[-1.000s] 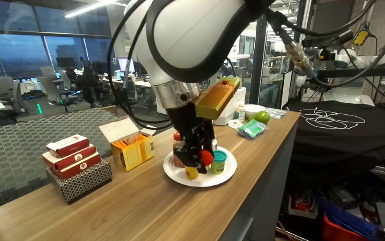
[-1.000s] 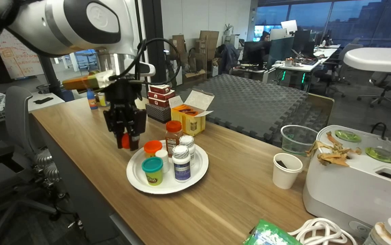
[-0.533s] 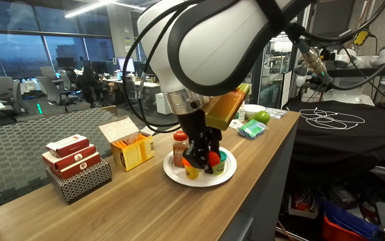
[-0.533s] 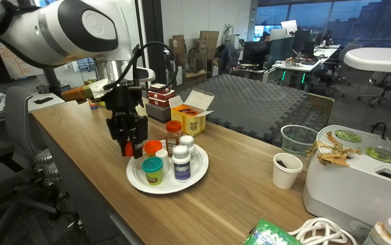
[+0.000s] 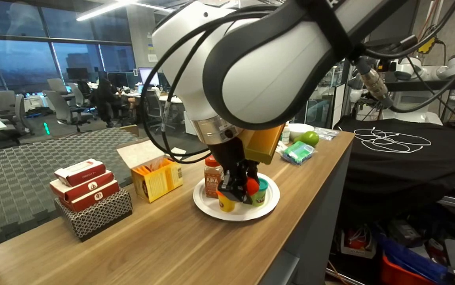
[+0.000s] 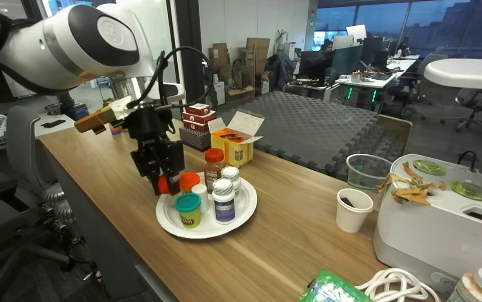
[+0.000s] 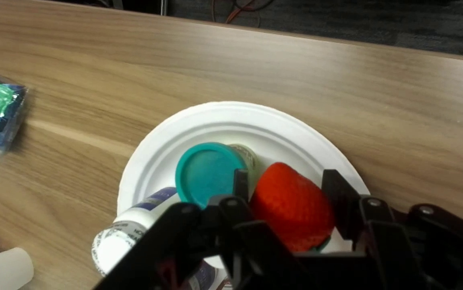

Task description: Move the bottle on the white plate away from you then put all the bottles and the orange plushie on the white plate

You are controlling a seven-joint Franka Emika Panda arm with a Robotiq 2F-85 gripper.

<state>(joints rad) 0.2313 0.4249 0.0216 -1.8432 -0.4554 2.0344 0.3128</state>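
Observation:
The orange plushie [image 7: 292, 209] is pinched between the fingers of my gripper [image 7: 288, 181]. In both exterior views it hangs at the rim of the white plate [image 6: 247, 201]; whether it touches the plate I cannot tell. On the plate stand an amber bottle with a red cap [image 6: 214, 167], two white bottles, one with a blue label [image 6: 224, 207], a small white-capped bottle [image 6: 200, 197], a teal-lidded green jar [image 6: 188, 214] and an orange-lidded yellow jar [image 5: 226, 204]. Which one is the task's single bottle is not plain. The teal lid sits close beside one finger in the wrist view.
An open yellow box [image 5: 158, 178] and stacked red boxes [image 5: 89, 190] stand behind the plate. A paper cup [image 6: 352, 212] and a white machine [image 6: 434, 235] are farther along the table, with a green packet [image 5: 298, 152] near them.
My gripper, still holding the orange plushie, has come down and across toward the plate, then moved only slightly and tilted over the last half second. The bottles have not moved.

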